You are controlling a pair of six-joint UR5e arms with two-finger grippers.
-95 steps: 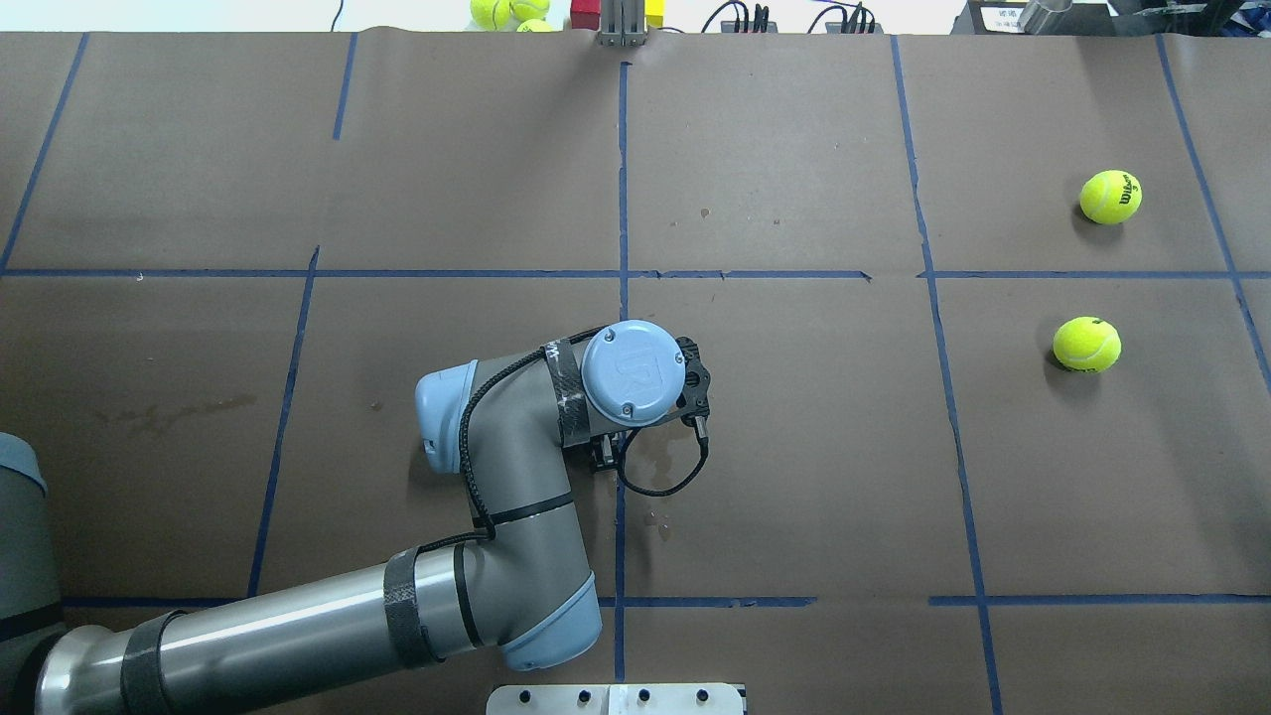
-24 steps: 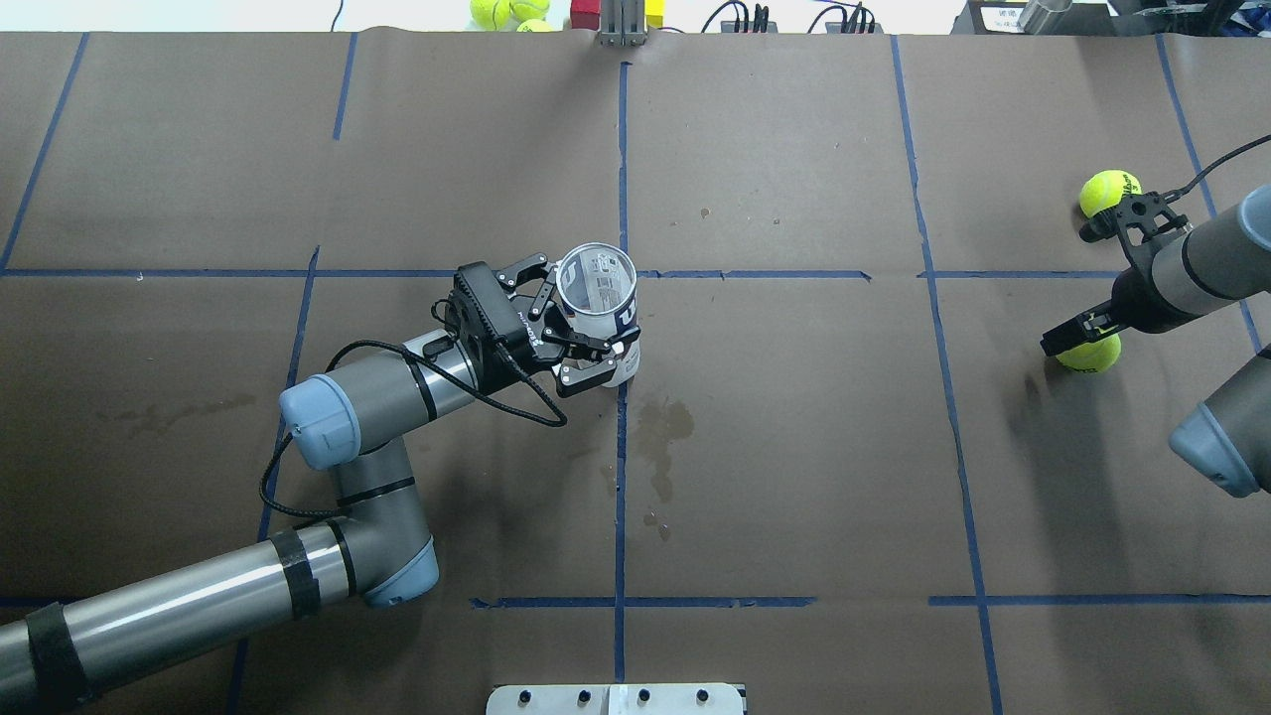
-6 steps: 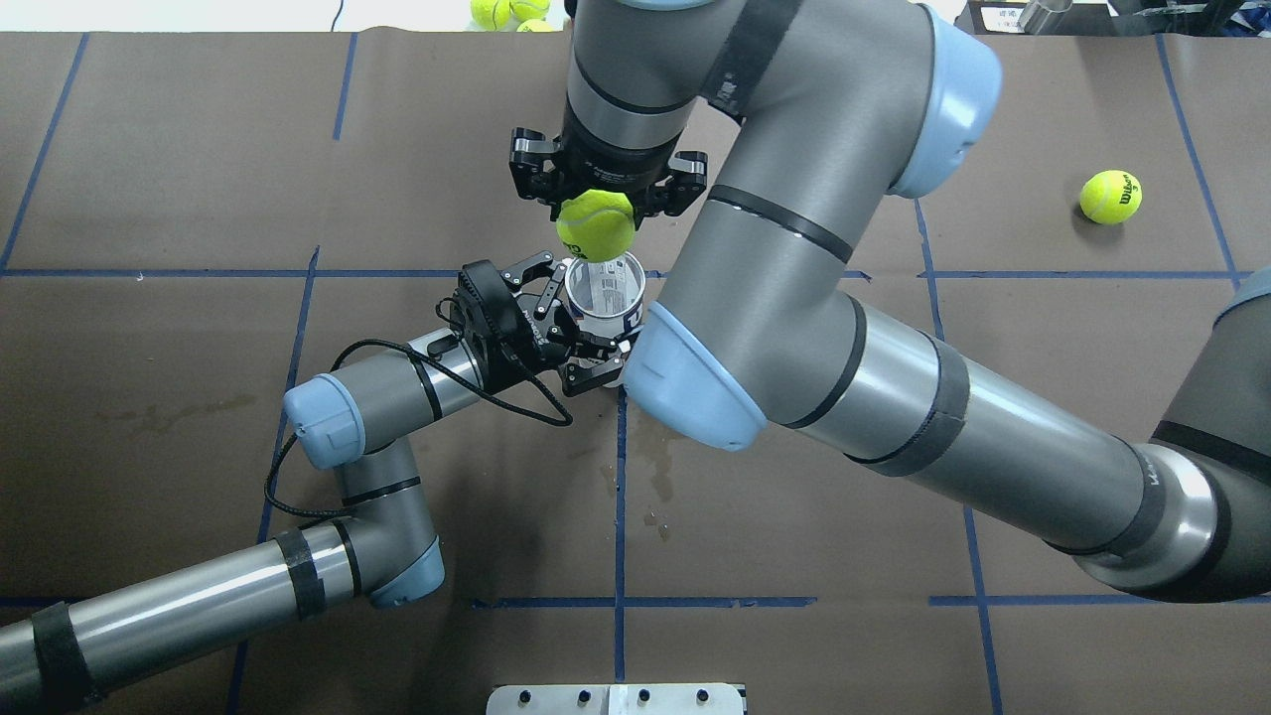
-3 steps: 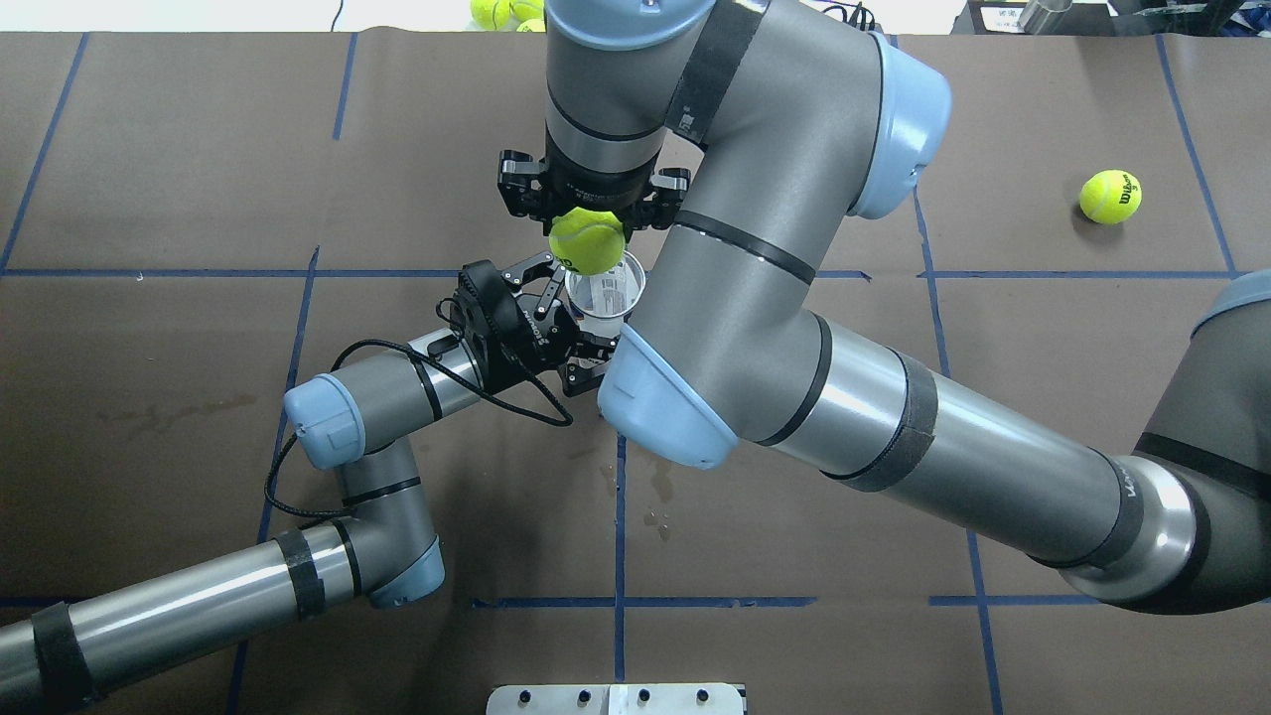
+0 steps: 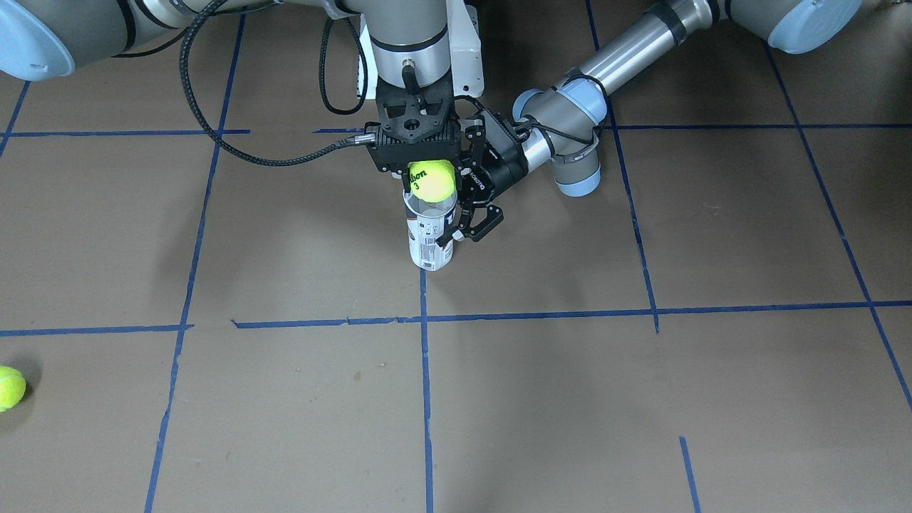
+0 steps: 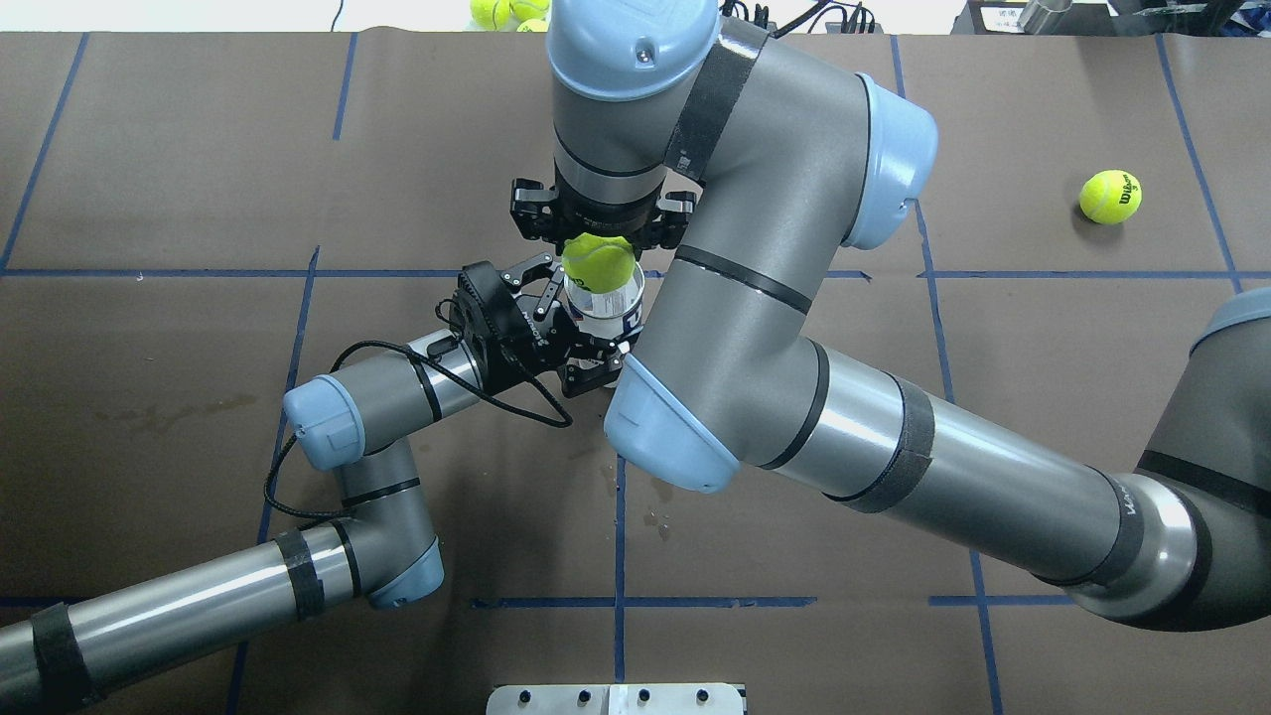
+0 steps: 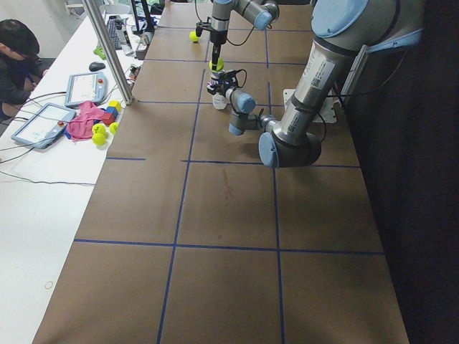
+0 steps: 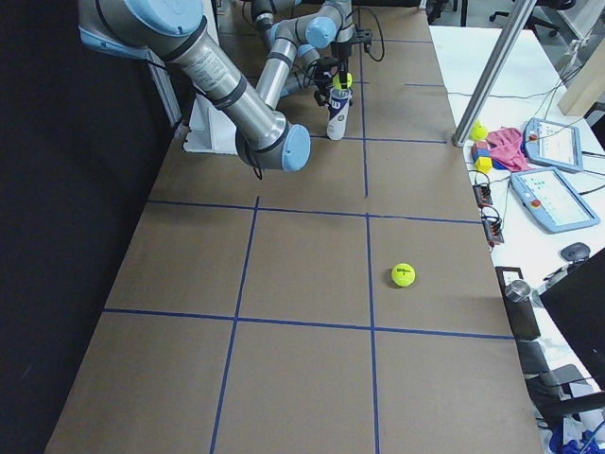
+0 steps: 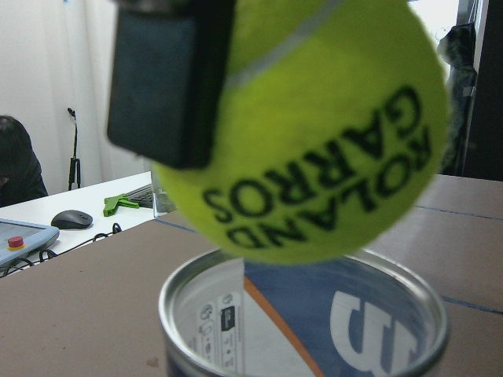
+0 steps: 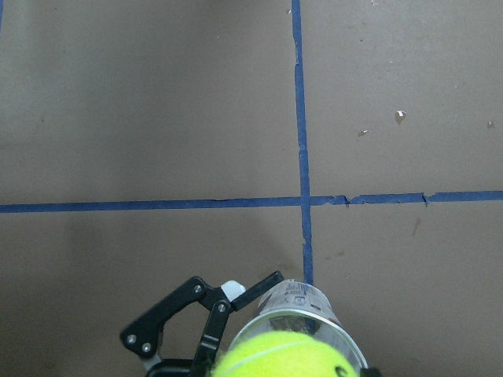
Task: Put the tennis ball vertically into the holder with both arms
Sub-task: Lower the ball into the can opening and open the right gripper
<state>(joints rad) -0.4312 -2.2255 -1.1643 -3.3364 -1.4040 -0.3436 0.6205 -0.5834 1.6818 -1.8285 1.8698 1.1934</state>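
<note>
The holder (image 6: 610, 306) is a clear tube with a white and navy label, standing upright on the table's middle. My left gripper (image 6: 586, 328) is open around the holder's side. It also shows in the front view (image 5: 450, 226). My right gripper (image 6: 599, 243) points straight down and is shut on a yellow tennis ball (image 6: 599, 264). The ball (image 5: 432, 179) hangs right over the holder's open mouth (image 5: 429, 239). In the left wrist view the ball (image 9: 314, 141) is just above the rim (image 9: 299, 314), with a right finger pad (image 9: 165, 86) on it.
A second tennis ball (image 6: 1110, 196) lies on the table at the far right; it also shows in the front view (image 5: 8, 387). More balls (image 6: 506, 12) lie beyond the far edge. A white base plate (image 6: 616, 698) is at the near edge.
My right arm has brought the ball from just beyond the holder's mouth to directly over it and lower. My left arm and the holder have stayed still.
</note>
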